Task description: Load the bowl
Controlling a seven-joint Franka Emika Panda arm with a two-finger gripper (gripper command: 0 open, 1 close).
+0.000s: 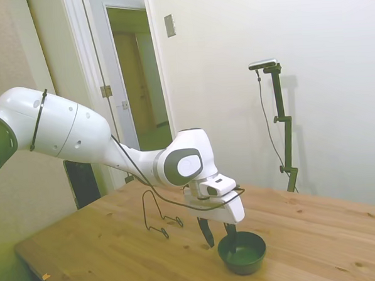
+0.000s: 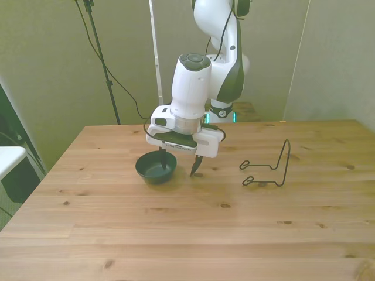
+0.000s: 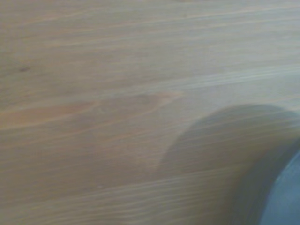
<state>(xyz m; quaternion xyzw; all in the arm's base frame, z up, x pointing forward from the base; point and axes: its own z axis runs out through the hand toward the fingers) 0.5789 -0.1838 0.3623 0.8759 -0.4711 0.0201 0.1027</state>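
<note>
Wooden planks of the table run wide and bare on every side of the work. The gripper points straight down near the table's middle, well away from all edges. Its jaws stand wide apart. One finger dips inside the bowl, just within the rim; the other finger hangs outside, with the bowl's wall between the two. Nothing is clamped, and I cannot tell whether either fingertip touches the wall.

That bowl sits upright on the wood with its mouth facing up, directly under the jaws and partly beyond them on the inner finger's side. Being round, it has no long axis to speak of. From the side view the bowl lies nearer the table's front edge than the wire rack.

On the outer finger's side, well apart from the jaws, that rack stands on its two bent feet with its loop upright; open planks lie between it and the gripper. The wrist view gives only blurred wood grain and a dark curved edge in one corner, likely the bowl.
</note>
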